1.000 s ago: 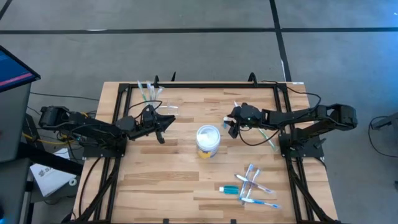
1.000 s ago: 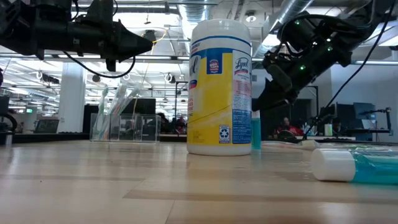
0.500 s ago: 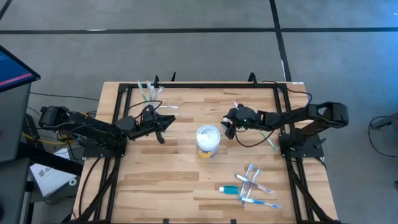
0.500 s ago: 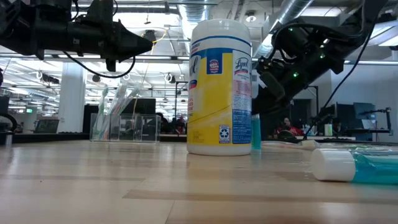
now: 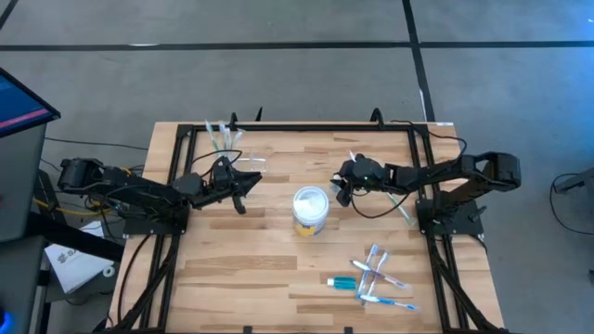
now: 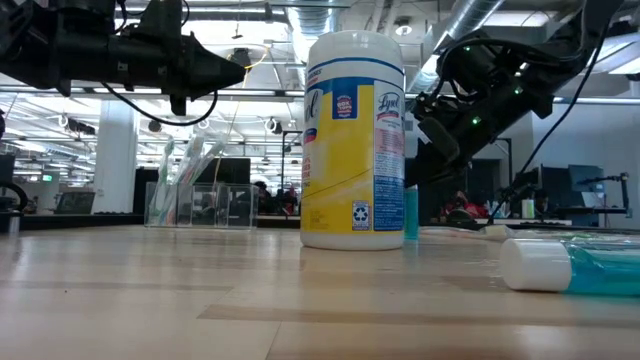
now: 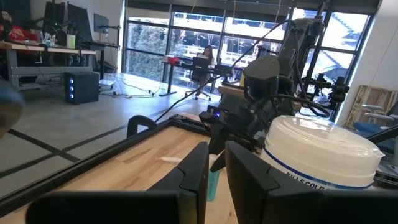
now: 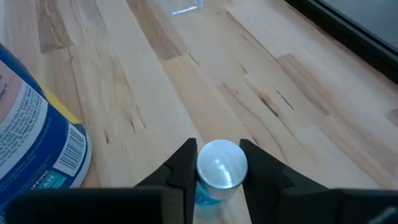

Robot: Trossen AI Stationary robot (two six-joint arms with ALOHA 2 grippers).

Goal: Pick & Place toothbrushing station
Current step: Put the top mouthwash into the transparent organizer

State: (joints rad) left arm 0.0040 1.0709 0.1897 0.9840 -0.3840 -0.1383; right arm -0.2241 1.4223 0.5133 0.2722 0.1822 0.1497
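The toothbrushing station (image 5: 234, 148), a see-through stand holding toothbrushes, rests on its base at the table's far left; it also shows in the low view (image 6: 200, 203). A small teal bottle (image 6: 411, 215) with a white cap stands upright just right of the yellow-banded tub (image 5: 310, 209). My right gripper (image 5: 342, 192) is at this bottle, shut on its cap. My left gripper (image 5: 249, 182) hovers level, left of the tub. A narrow gap shows between its fingers (image 7: 216, 149), and nothing is in it. My right gripper pinches the bottle's round white cap (image 8: 221, 163) between its two fingers, one on each side. The fingers slant down from the table's right side. The bottle stands upright, and its teal body (image 8: 205, 196) shows below the cap.
The tub (image 6: 353, 140) stands mid-table between my two grippers. Several loose toothbrushes and a teal tube (image 5: 376, 278) lie near the front right; the tube's white cap (image 6: 535, 265) is close to the low camera. A black frame (image 5: 186, 139) edges the table.
My right arm has leaned forward, and its gripper has come a little lower and toward the tub, at the bottle. My left arm has kept still.
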